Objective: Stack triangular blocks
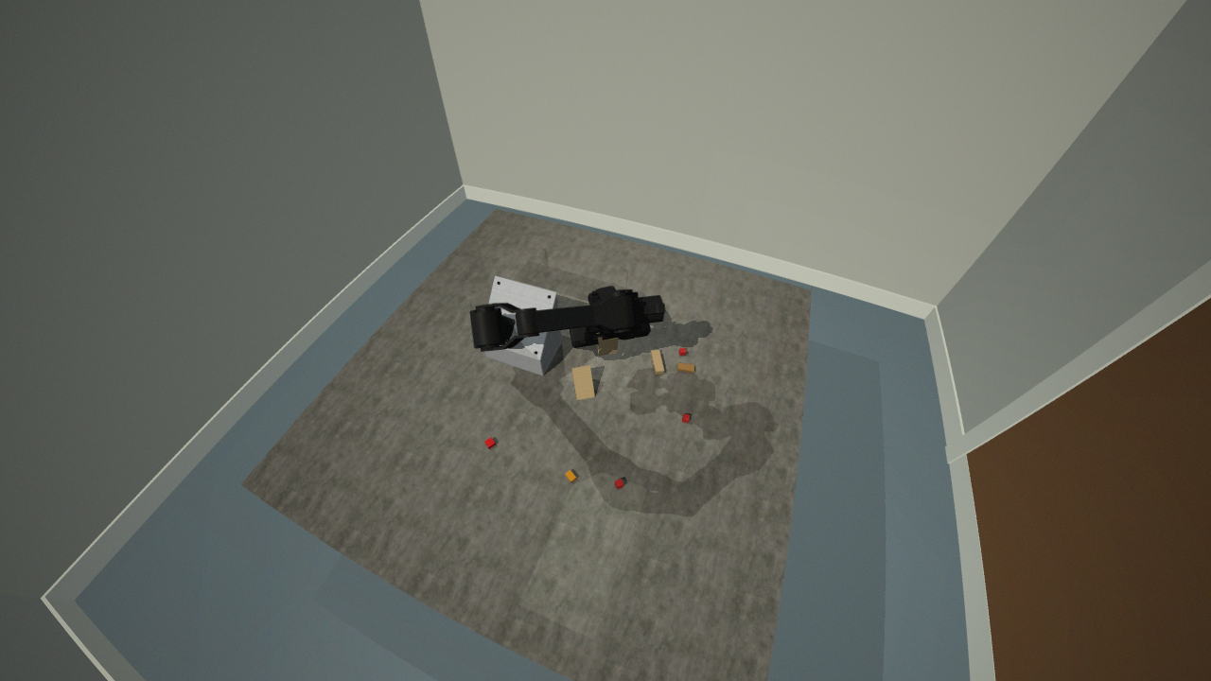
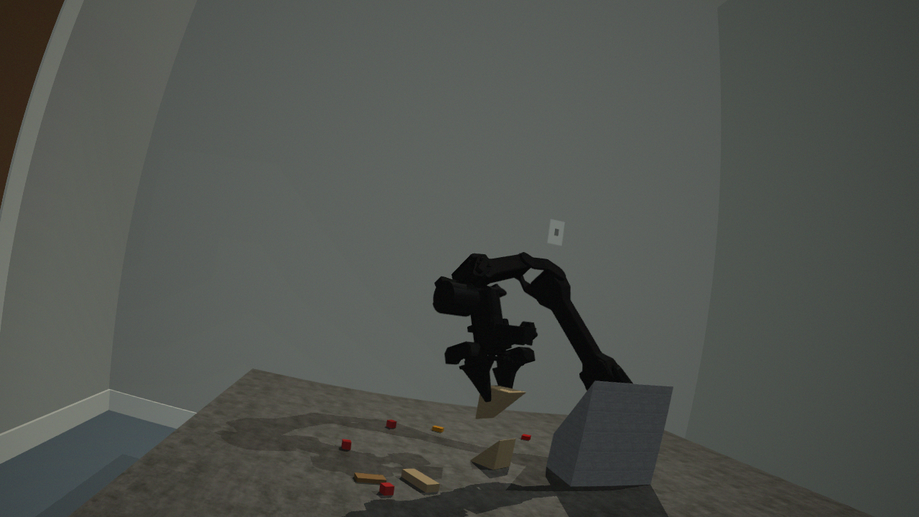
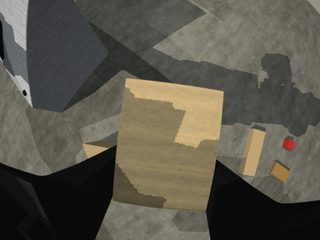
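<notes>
My gripper (image 2: pixel 498 393) (image 3: pixel 164 155) is shut on one triangular block (image 2: pixel 497 403) (image 3: pixel 167 147) (image 1: pixel 607 346), holding it by its ends in the air. In the exterior view its flat face is up and its sloped face is turned down. The other triangular block (image 1: pixel 583 382) (image 2: pixel 497 454) (image 3: pixel 97 149) stands on the table with its sloped face up. In the exterior view the held block hangs above it, with a gap between them. In the top view the two are apart. In the wrist view the lower block is mostly hidden behind a finger and the held block.
A pale bar (image 1: pixel 658 361) (image 2: pixel 420 480) (image 3: pixel 253 151), a brown bar (image 1: pixel 686 367) (image 2: pixel 370 478) (image 3: pixel 279 172) and a red cube (image 1: pixel 682 351) (image 2: pixel 386 489) (image 3: pixel 289 144) lie close together. Several small red and orange pieces lie farther out. The grey arm base (image 1: pixel 523 291) (image 2: pixel 619 436) stands near the blocks.
</notes>
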Motion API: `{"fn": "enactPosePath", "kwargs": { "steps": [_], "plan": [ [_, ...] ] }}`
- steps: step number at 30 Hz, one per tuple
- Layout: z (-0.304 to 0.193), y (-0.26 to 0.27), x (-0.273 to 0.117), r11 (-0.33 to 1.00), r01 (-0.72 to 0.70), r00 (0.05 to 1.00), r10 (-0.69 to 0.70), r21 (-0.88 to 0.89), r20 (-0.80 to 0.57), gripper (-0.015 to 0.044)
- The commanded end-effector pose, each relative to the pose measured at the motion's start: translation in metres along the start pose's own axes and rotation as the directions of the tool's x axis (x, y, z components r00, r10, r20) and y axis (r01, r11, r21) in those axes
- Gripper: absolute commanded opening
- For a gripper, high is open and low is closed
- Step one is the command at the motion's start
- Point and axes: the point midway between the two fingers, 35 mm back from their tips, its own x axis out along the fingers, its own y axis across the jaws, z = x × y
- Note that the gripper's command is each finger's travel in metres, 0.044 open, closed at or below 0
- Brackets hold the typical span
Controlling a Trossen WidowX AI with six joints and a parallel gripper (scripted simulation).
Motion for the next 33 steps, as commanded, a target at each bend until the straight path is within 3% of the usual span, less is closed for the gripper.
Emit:
{"fn": "enactPosePath", "kwargs": {
  "steps": [1, 25, 33],
  "plan": [
    [-0.016, 0.008, -0.010, 1.000, 0.003, 1.000, -0.003, 0.000, -0.004, 0.0000],
    [-0.095, 0.070, -0.057, 1.000, -0.013, 1.000, 0.013, 0.004, -0.015, 0.0000],
    [-0.097, 0.069, -0.038, 1.000, -0.013, 1.000, 0.013, 0.004, -0.015, 0.0000]
  ]
}}
